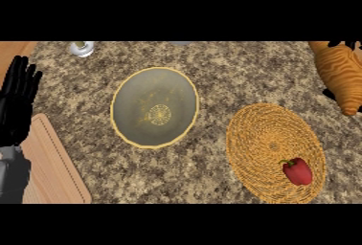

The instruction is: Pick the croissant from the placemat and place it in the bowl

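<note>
The croissant (340, 72), golden brown with darker stripes, is up off the counter at the right edge, above and beyond the placemat. Black fingers of my right hand (329, 94) curl round it from behind; more of them show at its top, and the rest of the hand is hidden. The woven straw placemat (265, 139) lies at the lower right. The bowl (154, 106), grey-green with a yellow rim, stands left of the placemat at mid counter and holds nothing. My left hand (17, 103) rests open at the left edge, fingers up.
A red bell pepper (298, 171) lies on the placemat's near right part. A wooden cutting board (53, 165) sits at the lower left beside my left forearm. A small pale jar (83, 48) stands at the counter's far edge.
</note>
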{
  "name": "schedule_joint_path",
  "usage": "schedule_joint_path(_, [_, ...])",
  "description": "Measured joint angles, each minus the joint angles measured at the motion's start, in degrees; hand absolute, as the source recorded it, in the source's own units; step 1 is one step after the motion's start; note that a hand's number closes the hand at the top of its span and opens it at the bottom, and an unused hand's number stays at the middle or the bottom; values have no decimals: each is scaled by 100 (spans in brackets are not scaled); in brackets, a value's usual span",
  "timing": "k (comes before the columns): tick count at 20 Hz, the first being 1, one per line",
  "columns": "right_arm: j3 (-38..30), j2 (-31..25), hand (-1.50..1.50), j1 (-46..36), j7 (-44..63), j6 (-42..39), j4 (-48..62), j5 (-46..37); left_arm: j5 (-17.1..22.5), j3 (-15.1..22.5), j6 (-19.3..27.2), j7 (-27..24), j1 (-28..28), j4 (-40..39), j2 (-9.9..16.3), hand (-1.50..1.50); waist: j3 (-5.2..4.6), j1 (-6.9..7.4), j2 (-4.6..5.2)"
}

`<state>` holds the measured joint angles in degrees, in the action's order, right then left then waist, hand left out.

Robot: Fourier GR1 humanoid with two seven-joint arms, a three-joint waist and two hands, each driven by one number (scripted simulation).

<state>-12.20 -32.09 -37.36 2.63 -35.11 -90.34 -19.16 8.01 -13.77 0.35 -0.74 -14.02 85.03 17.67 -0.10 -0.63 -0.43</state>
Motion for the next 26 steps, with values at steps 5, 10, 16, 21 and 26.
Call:
schedule_joint_path(5, [251, 528, 150, -727, 1414, -244, -358, 481, -60, 34, 26, -33, -30, -16, -40, 0, 2, 53, 15])
schedule_joint_path(10, [860, 1157, 150, -1288, 2284, -152, -332, 428, -129, 88, 53, -154, -18, -93, -137, 0, 2, 92, 29])
schedule_joint_path(16, [1669, 2009, 150, -1697, 2906, 129, 20, 14, -131, 91, 57, -86, -82, -56, -140, 0, 4, 118, 39])
schedule_joint_path(21, [2233, 2662, 150, -1745, 2920, 595, 587, -525, -133, 92, 44, 7, -162, -9, -106, 0, 6, 130, 48])
schedule_joint_path(26, [2801, 3010, 150, -1605, 2523, 1343, 1422, -1276, -142, 123, 46, 37, -100, 117, -147, 0, 6, 154, 58])
